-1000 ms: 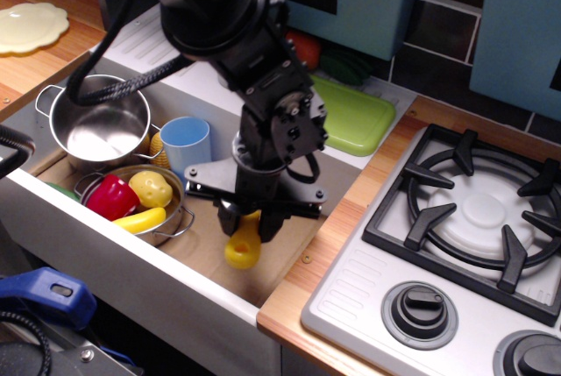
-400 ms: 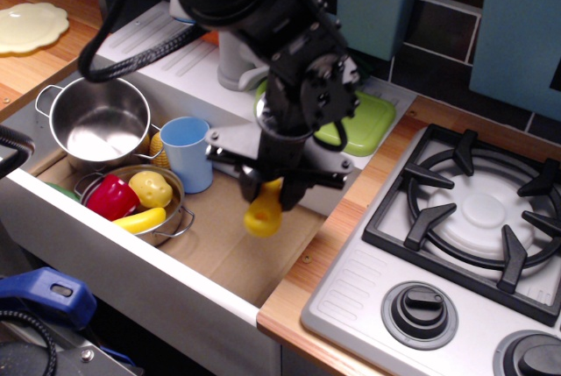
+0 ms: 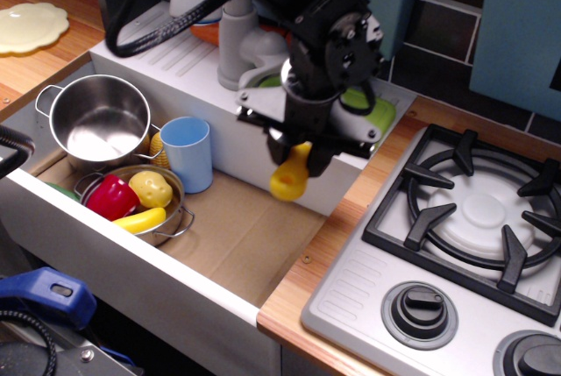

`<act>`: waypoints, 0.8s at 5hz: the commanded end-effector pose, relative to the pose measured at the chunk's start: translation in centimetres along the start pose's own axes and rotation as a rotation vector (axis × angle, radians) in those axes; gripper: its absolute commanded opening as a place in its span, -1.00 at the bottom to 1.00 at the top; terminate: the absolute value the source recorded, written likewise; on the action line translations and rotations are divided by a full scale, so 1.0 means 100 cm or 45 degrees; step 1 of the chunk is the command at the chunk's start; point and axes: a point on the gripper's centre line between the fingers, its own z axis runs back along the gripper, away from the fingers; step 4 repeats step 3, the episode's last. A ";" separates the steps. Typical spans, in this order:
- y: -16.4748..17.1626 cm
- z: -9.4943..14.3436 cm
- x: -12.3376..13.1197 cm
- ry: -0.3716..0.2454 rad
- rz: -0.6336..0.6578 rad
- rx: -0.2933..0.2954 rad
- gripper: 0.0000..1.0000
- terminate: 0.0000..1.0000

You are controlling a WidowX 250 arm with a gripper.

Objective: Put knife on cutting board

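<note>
My gripper (image 3: 301, 150) is shut on the knife (image 3: 290, 175). The chunky yellow handle with its hole hangs down below the fingers; the white blade is hidden between them. The knife is held in the air above the sink's back right corner, just in front of the lime-green cutting board (image 3: 377, 109). The board lies on the counter behind the sink and is mostly hidden by my arm; only its right edge shows.
The sink (image 3: 245, 236) holds a steel pot (image 3: 96, 122), a blue cup (image 3: 187, 152) and a bowl (image 3: 172, 196) with red and yellow toy food. A white faucet (image 3: 237, 39) stands behind. A gas stove (image 3: 473, 218) is at the right.
My gripper has risen out of the sink with the knife and moved up and to the right, towards the cutting board.
</note>
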 end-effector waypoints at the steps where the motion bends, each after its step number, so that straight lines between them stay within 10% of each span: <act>1: -0.004 -0.007 0.038 -0.116 -0.079 -0.056 -1.00 -1.00; 2: -0.001 -0.019 0.063 -0.161 -0.193 -0.113 -1.00 -1.00; 3: 0.003 -0.023 0.084 -0.188 -0.294 -0.174 1.00 1.00; 4: 0.003 -0.023 0.084 -0.188 -0.294 -0.174 1.00 1.00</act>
